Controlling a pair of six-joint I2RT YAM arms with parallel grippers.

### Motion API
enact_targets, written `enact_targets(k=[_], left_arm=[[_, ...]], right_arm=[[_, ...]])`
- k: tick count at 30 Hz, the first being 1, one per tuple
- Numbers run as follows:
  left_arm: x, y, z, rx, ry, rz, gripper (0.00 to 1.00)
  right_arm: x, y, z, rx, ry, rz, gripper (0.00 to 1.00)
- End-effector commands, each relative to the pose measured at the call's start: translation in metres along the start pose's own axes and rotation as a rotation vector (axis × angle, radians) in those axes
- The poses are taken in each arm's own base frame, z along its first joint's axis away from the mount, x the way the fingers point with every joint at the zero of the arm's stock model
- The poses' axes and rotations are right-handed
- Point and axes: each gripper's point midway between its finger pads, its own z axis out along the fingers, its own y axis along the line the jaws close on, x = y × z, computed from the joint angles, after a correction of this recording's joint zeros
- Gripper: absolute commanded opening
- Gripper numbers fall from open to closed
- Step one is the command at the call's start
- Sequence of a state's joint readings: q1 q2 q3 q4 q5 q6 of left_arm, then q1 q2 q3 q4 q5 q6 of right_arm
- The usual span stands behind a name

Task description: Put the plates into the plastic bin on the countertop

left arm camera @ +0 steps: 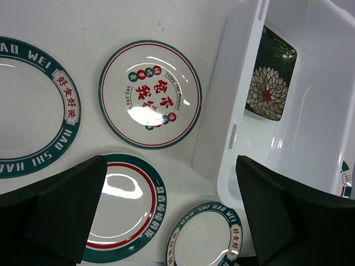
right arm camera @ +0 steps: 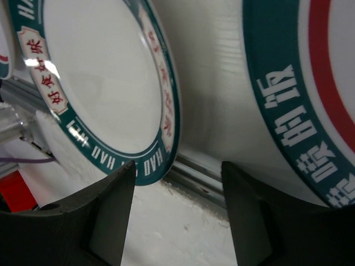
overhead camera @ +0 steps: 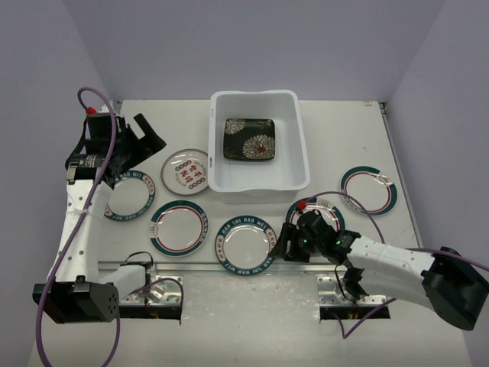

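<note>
Six round plates are lying flat on the desk [overhead camera: 344, 130], all outside the plastic bin [overhead camera: 216, 153], which is standing at upper centre of the top view. One square black floral plate [overhead camera: 250, 139] is resting on the bin's floor.

The small plate with red characters [overhead camera: 188, 171] is sitting just left of the bin. Teal-rimmed plates are spreading across the lower middle of the frame:
- The outer-left plate [overhead camera: 130, 200] is lying partly under the left arm.
- The second plate [overhead camera: 179, 227] is lying beside it.
- The centre plate [overhead camera: 246, 243] is lying near the metal rail [overhead camera: 214, 269].
- The arm-covered plate [overhead camera: 325, 210] is showing only in part behind the right arm.
- The far-right plate [overhead camera: 368, 189] is lying well apart at right.

The left end effector [overhead camera: 147, 134] is hovering at upper left, its fingers spread wide and gripping nothing. Its wrist view is looking down on the small plate and the bin.

The right end effector [right arm camera: 177, 183] is sitting low at the near desk edge, between the centre plate and the arm-covered plate. Its fingers are standing partly apart, with the rail, bare desk and a plate's rim showing between them. Nothing is being held. Whether a finger is touching either rim I cannot tell.
</note>
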State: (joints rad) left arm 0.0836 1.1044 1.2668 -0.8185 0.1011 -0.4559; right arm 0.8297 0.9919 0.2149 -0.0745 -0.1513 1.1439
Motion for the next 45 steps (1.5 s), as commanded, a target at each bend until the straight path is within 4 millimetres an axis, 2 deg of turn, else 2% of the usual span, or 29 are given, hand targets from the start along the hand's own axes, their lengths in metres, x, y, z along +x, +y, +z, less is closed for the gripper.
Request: enact_targets(k=[1, 4, 5, 9, 13, 14, 15, 17, 19, 24, 28, 31, 35, 37, 39, 40, 42, 43, 44, 45], left_arm=[[-0.008, -0.015, -0.014, 0.073, -0.055, 0.028, 1.0], [-0.004, -0.016, -0.014, 0.087, -0.042, 0.029, 1.0], [-0.003, -0.017, -0.014, 0.091, -0.04, 0.029, 1.0], [-0.002, -0.02, -0.015, 0.103, -0.035, 0.035, 1.0], [-0.001, -0.021, -0.011, 0.104, -0.026, 0.044, 1.0], [0.0, -0.021, -0.01, 0.104, -0.024, 0.044, 1.0], [-0.001, -0.022, -0.01, 0.102, -0.024, 0.045, 1.0], [-0.002, -0.021, -0.009, 0.097, -0.024, 0.046, 1.0], [-0.006, -0.018, -0.008, 0.069, -0.04, 0.043, 1.0], [-0.018, -0.012, -0.004, 0.013, -0.065, 0.032, 1.0], [-0.03, -0.009, -0.002, -0.036, -0.081, 0.019, 1.0], [-0.038, -0.007, -0.002, -0.062, -0.102, 0.017, 1.0], [-0.038, -0.007, 0.003, -0.07, -0.093, 0.014, 1.0], [-0.038, -0.007, 0.005, -0.069, -0.09, 0.014, 1.0], [-0.039, -0.007, 0.006, -0.071, -0.089, 0.015, 1.0], [-0.039, -0.007, 0.007, -0.072, -0.087, 0.015, 1.0], [-0.037, -0.006, 0.013, -0.078, -0.07, 0.016, 1.0], [-0.036, -0.006, 0.015, -0.078, -0.063, 0.015, 1.0], [-0.035, -0.006, 0.017, -0.079, -0.058, 0.014, 1.0], [-0.034, -0.006, 0.019, -0.076, -0.05, 0.014, 1.0]], right_arm=[[-0.023, 0.016, 0.015, -0.041, -0.1, 0.016, 0.61], [-0.024, 0.006, 0.026, -0.014, -0.111, 0.016, 0.48], [-0.025, 0.005, 0.027, -0.015, -0.124, 0.031, 0.4], [-0.03, -0.003, 0.029, 0.005, -0.164, 0.066, 0.31], [-0.03, -0.007, 0.031, 0.013, -0.181, 0.102, 0.04], [-0.031, -0.007, 0.03, 0.006, -0.186, 0.11, 0.0], [-0.032, -0.004, 0.029, -0.005, -0.192, 0.109, 0.0], [-0.037, 0.009, 0.024, -0.036, -0.2, 0.098, 0.0], [-0.05, 0.032, 0.009, -0.067, -0.224, 0.048, 0.0], [-0.068, 0.061, -0.03, -0.005, -0.217, -0.091, 0.0], [-0.059, 0.095, -0.061, -0.041, -0.085, -0.227, 0.0], [-0.049, 0.111, -0.074, -0.063, 0.023, -0.29, 0.0], [-0.047, 0.161, -0.102, -0.198, 0.117, -0.364, 0.0], [-0.058, 0.19, -0.115, -0.269, 0.109, -0.39, 0.0], [-0.079, 0.204, -0.12, -0.284, 0.056, -0.388, 0.0], [-0.097, 0.206, -0.12, -0.276, 0.017, -0.374, 0.0], [-0.158, 0.204, -0.117, -0.251, -0.109, -0.306, 0.0], [-0.183, 0.201, -0.116, -0.244, -0.153, -0.28, 0.0], [-0.195, 0.207, -0.119, -0.261, -0.189, -0.288, 0.0], [-0.221, 0.209, -0.12, -0.263, -0.233, -0.278, 0.0]])
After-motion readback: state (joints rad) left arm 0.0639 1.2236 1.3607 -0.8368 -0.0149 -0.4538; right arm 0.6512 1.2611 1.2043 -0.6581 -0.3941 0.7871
